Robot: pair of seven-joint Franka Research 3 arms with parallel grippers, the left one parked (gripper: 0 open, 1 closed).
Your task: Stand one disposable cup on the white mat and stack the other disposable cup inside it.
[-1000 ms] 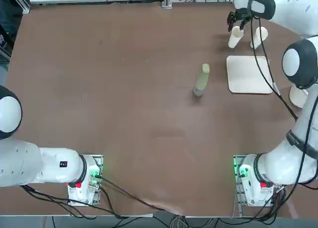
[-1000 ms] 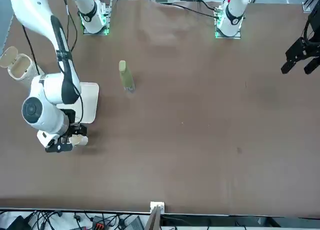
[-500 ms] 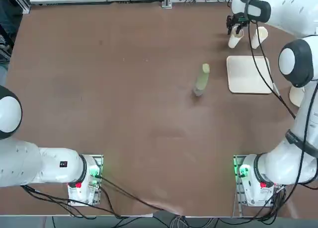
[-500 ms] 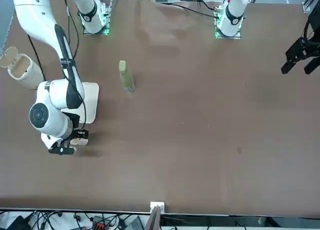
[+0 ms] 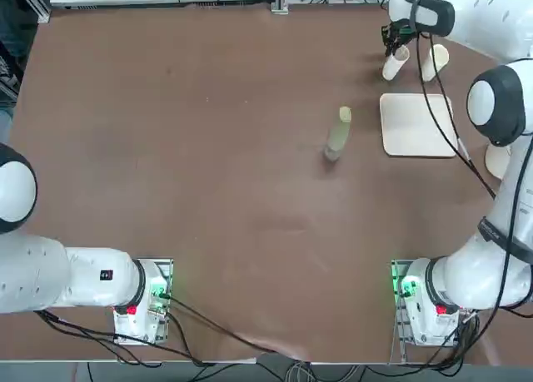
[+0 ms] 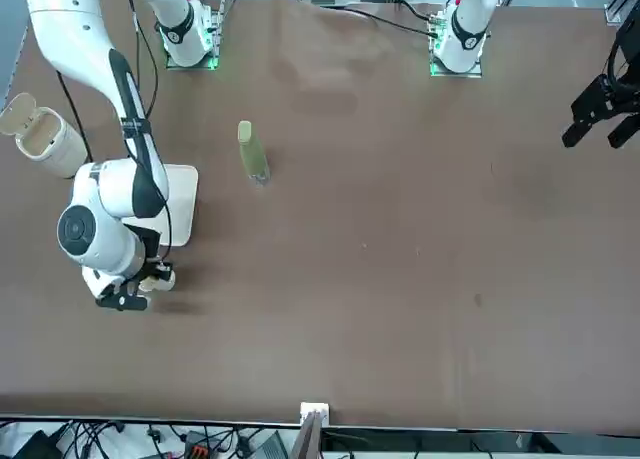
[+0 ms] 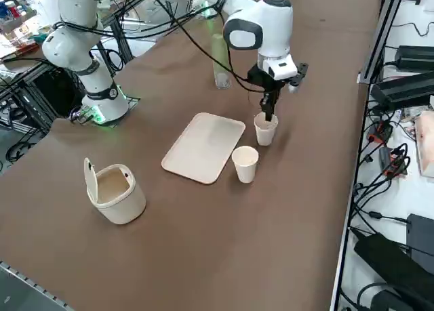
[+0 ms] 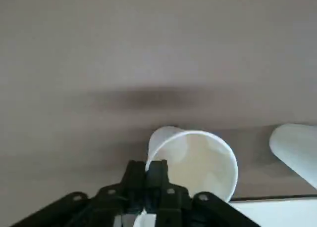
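Brown tabletop fills your overhead view, with cables and equipment along its far edge. Going left to right there, you first meet a tall pale-green bottle (image 5: 339, 134) standing well off to the gripper's left and nearer the arm bases. Next comes the right gripper (image 5: 398, 42), down at the rim of one disposable cup (image 5: 394, 63); on the wrist camera its fingers (image 8: 157, 173) are pinched together on the cup's wall at the rim, so you have a grip on that cup, which looks to be standing upright on the table still, though the wrist hides its foot. Just to the gripper's right stands the other disposable cup (image 5: 434, 62), upright and apart from the first. The white mat (image 5: 418, 124) lies bare just base-side of both cups. A round white tub (image 7: 115, 191) with its lid up sits beyond the mat, farthest from the gripper.
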